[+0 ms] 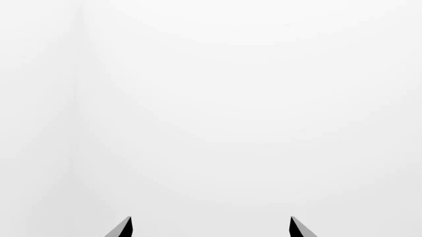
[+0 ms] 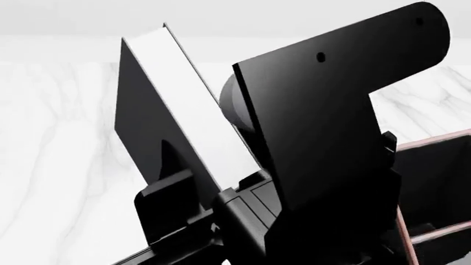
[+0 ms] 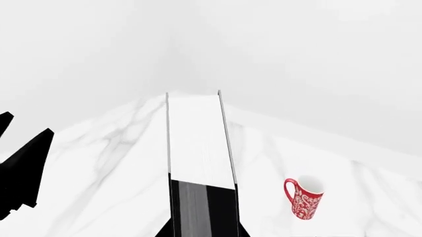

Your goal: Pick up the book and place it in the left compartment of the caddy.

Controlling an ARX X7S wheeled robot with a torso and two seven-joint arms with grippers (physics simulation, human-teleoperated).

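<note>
The book, black with white page edges, is held tilted in the air over the marble table, close to the head camera. My right gripper is shut on its lower end, one finger on the black cover. In the right wrist view the book runs straight out from between the right gripper. Only a corner of the caddy shows, reddish-brown with a pinkish rim, behind my right arm; its left compartment is hidden. My left gripper stands open against blank white, holding nothing.
A red-and-white patterned mug stands upright on the white marble table, to one side of the book. A black shape juts in at the right wrist view's edge. My right arm's black housing blocks much of the head view.
</note>
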